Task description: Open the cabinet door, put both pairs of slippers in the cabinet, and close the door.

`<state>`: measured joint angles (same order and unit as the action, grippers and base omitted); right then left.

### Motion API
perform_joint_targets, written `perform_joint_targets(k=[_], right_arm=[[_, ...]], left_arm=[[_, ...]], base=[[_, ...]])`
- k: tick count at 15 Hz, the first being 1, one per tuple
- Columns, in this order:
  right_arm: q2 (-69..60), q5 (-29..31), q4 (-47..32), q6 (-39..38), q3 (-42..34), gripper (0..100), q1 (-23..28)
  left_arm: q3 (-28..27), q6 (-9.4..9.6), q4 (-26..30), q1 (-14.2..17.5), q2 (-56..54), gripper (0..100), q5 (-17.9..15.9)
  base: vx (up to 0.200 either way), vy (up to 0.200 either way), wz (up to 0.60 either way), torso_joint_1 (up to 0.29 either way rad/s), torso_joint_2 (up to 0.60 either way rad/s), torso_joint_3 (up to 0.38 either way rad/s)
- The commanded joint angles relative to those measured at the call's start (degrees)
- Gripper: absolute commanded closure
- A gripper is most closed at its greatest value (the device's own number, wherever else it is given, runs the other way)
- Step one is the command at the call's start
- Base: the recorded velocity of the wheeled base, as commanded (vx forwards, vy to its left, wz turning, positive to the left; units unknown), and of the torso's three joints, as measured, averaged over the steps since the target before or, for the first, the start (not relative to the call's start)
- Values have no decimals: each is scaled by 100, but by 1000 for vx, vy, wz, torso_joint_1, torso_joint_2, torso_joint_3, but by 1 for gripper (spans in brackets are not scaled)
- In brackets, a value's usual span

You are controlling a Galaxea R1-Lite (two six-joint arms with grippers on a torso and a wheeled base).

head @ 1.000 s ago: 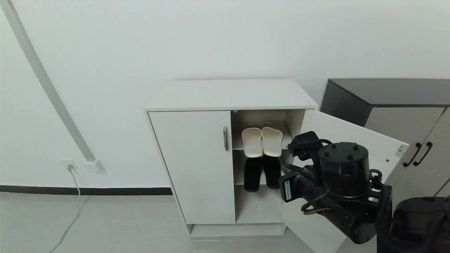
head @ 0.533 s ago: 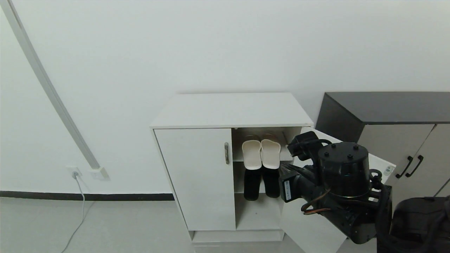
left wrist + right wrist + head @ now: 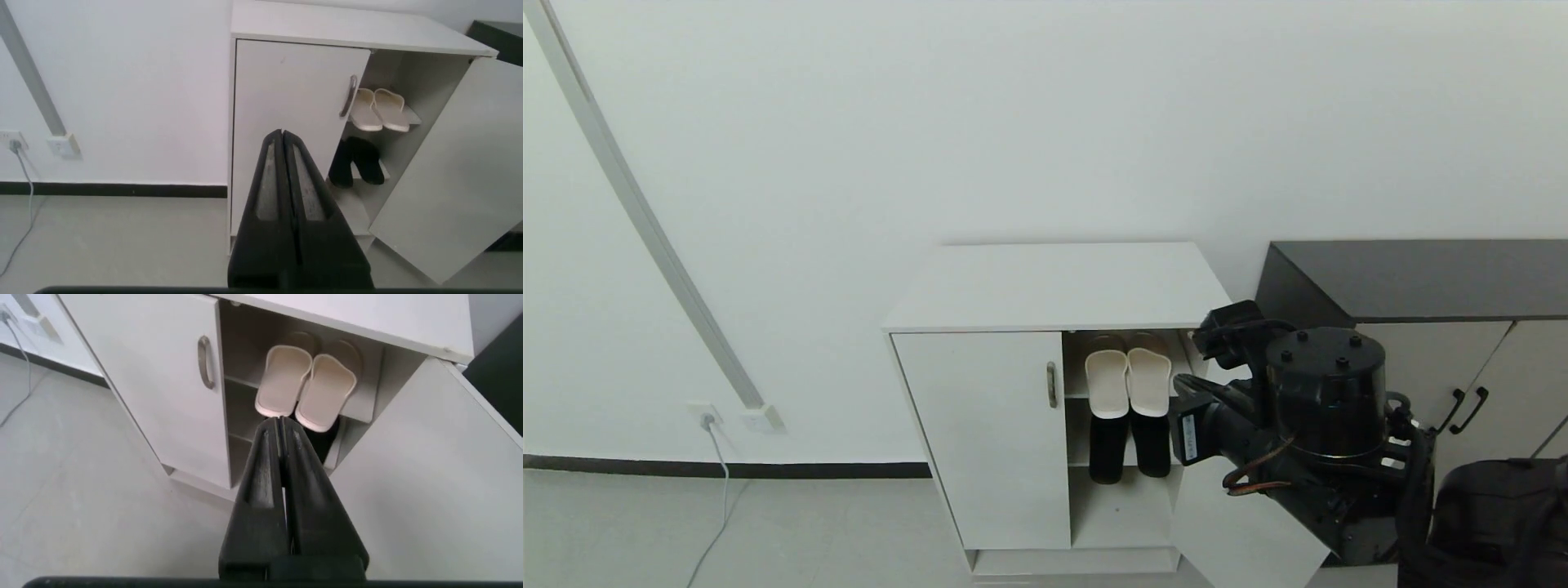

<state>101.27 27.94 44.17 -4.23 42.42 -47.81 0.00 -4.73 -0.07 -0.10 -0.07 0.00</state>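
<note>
**White shoe cabinet, right door open, two pairs of slippers shelved**

- Cream slippers [image 3: 1128, 380]: one pair, side by side and touching, on the upper shelf behind the open door. The heels face outward. The toe ends run back into shadow under the cabinet top and are hard to make out.
- Black slippers [image 3: 1129, 445]: one pair, side by side on the middle shelf, directly below the cream pair. Their front parts are hidden under the upper shelf.
- Cabinet [image 3: 1054, 286]: white, standing against the wall.
  - Left door [image 3: 980, 433]: shut, with a vertical metal handle [image 3: 1052, 385] at its inner edge.
  - Right door [image 3: 1241, 531]: swung out toward the robot. In the head view its upper part is covered by the right arm [image 3: 1327, 392] and its lower corner is cut off by the frame edge.
- Right gripper [image 3: 282, 420]: fingers pressed together, holding nothing. It sits in front of the open compartment, pointing at the cream pair and apart from both the shelves and the door.
- Left gripper [image 3: 283, 135]: fingers pressed together, holding nothing. It is well back from the cabinet and faces the shut left door.
- Dark cabinet [image 3: 1421, 278]: just beside the white one on its right, cut off at the frame edge.
- Wall socket [image 3: 704, 415]: low on the wall to the left, with a cable [image 3: 715, 506] trailing to the floor.
- Grey conduit strip [image 3: 637, 204]: runs slantwise up the wall.
</note>
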Motion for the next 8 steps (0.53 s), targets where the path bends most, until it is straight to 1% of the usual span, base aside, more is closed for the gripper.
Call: perform_joint_targets(k=[1, 8], right_arm=[[16, -8, 4, 1, -32, 100, 0], [-28, -105, 13, 80, -59, 100, 9]], left_arm=[[0, -2, -1, 1, 7, 100, 0], [0, -2, -1, 1, 7, 100, 0]], base=[[0, 0, 0, 27, -51, -22], [0, 0, 0, 0, 0, 0]])
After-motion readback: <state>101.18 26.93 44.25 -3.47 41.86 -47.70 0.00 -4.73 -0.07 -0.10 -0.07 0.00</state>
